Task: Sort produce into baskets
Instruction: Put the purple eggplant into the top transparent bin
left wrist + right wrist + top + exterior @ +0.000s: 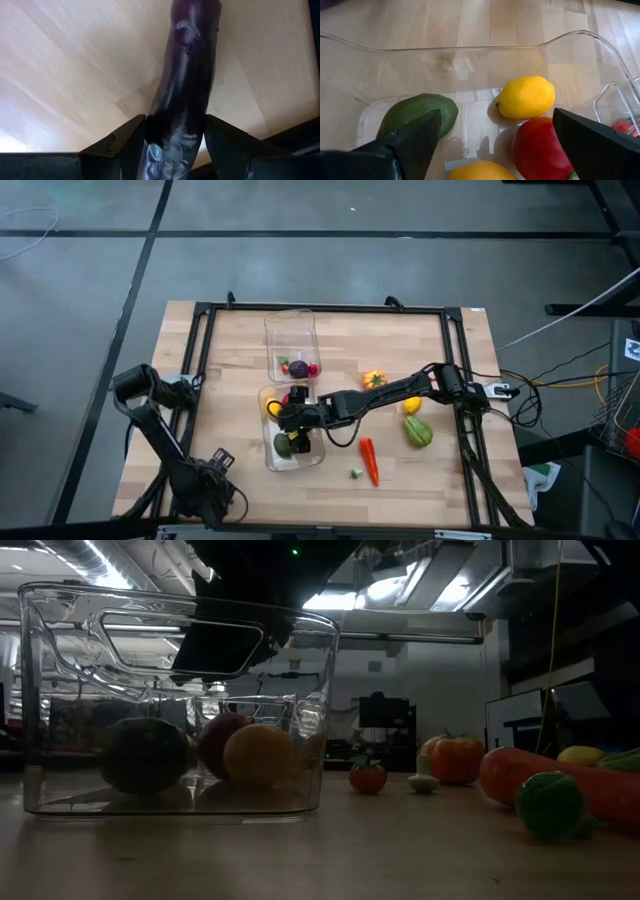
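Observation:
My left gripper (175, 120) stands at the table's near left (218, 465), shut on a dark purple aubergine (187, 75) over bare wood. The arm hides the aubergine in the high view. My right gripper (495, 145) hangs open over the near clear basket (290, 455), touching nothing. In that basket lie an avocado (417, 115), a lemon (526, 97), a red piece (540, 147) and another yellow one (480, 172). The far basket (291, 330) holds a purple piece (297, 368) and a red piece (313, 370). My left gripper pinches the aubergine between its two fingers at one end (172, 137), one finger on each side. The fingers point down from above. The aubergine lies lengthwise along the table; its lower end runs out of the frame.
Loose produce lies on the table's right half: an orange pepper (374, 379), a lemon (411, 405), a green pepper (417, 431), a carrot (368, 460) and a small green piece (356, 473). A black frame (200, 340) runs along the table's edges.

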Robot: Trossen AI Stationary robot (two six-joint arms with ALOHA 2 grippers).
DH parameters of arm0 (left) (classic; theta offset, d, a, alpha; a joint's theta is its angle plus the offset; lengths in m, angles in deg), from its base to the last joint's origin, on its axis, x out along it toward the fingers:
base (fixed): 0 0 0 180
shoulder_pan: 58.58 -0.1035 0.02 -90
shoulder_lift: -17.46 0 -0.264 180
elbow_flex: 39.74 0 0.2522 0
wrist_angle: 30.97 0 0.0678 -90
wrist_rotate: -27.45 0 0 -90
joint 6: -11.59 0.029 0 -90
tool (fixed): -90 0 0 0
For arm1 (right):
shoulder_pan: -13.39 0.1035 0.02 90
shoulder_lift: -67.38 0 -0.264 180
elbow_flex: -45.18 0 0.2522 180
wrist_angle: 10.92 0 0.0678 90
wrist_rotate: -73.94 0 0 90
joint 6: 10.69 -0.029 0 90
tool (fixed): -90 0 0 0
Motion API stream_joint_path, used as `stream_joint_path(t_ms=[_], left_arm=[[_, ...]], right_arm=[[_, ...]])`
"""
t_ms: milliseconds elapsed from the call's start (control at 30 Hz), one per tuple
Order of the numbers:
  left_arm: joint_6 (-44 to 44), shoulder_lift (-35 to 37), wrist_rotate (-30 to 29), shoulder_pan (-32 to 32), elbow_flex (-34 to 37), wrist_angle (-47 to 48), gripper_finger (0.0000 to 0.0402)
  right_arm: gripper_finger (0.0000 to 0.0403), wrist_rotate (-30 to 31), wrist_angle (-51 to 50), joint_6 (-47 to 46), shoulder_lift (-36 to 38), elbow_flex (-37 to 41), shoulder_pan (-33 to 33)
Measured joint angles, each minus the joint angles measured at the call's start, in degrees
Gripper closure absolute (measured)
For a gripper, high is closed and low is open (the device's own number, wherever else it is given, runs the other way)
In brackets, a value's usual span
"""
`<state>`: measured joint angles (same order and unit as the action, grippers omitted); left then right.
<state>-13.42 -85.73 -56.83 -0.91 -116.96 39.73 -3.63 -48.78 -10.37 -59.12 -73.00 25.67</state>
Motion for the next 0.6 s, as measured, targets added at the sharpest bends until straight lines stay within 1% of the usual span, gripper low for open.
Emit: stream_joint_path(t_ms=[267, 500, 600], left_arm=[[1.2, -0.7, 0.0, 0.0, 0.1, -0.9, 0.0209], [1.2, -0.7, 0.0, 0.0, 0.1, -1.0, 0.0255], [1.1, -0.6, 0.0, -0.1, 0.1, -1.0, 0.0260]], right_arm=[[0.0024, 0.0, 0.1, 0.0, 0.6, 0.0, 0.0], [0.0024, 0.0, -2.5, 0.0, 3.8, 0.0, 0.1], [0.0024, 0.0, -6.6, 0.0, 5.8, 0.0, 0.1]])
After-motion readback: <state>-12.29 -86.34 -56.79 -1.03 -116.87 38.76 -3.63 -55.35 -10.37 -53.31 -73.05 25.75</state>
